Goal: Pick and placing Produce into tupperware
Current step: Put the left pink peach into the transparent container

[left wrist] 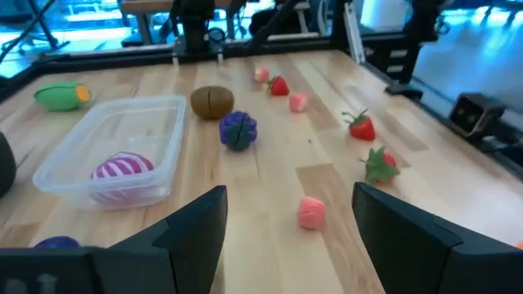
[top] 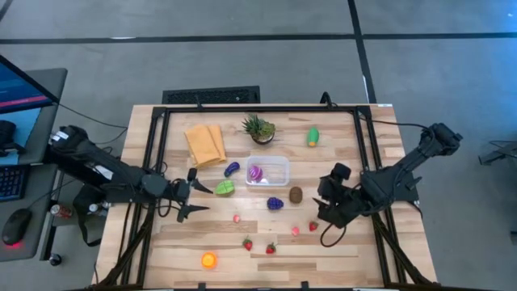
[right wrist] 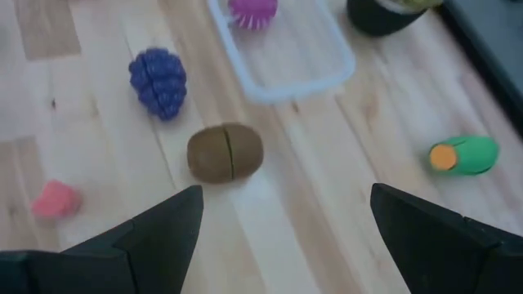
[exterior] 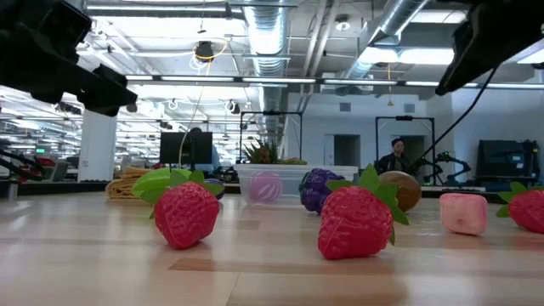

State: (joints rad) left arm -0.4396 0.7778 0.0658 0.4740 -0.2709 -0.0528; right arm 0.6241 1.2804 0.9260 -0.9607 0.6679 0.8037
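Observation:
The clear tupperware (top: 279, 165) sits mid-table with a purple-and-white striped toy (top: 255, 173) inside. Loose produce lies around it: a purple piece (top: 232, 169), a green piece (top: 224, 187), purple grapes (top: 275, 203), a brown kiwi (top: 296, 194), a green-and-orange piece (top: 313, 137), strawberries (top: 248, 242), pink bits and an orange (top: 209, 260). My left gripper (top: 195, 197) hovers open just left of the green piece. In its wrist view, my left gripper (left wrist: 290, 220) faces a pink piece (left wrist: 311, 212). My right gripper (top: 322, 204) hangs open right of the kiwi (right wrist: 225, 152).
A spiky potted plant (top: 259, 128) and a folded yellow-orange cloth (top: 205, 144) lie toward the far edge. A black frame (top: 158, 137) runs around the wooden table. In the low view, strawberries (exterior: 185, 212) stand close to the near edge. A person (exterior: 396, 158) sits in the room behind.

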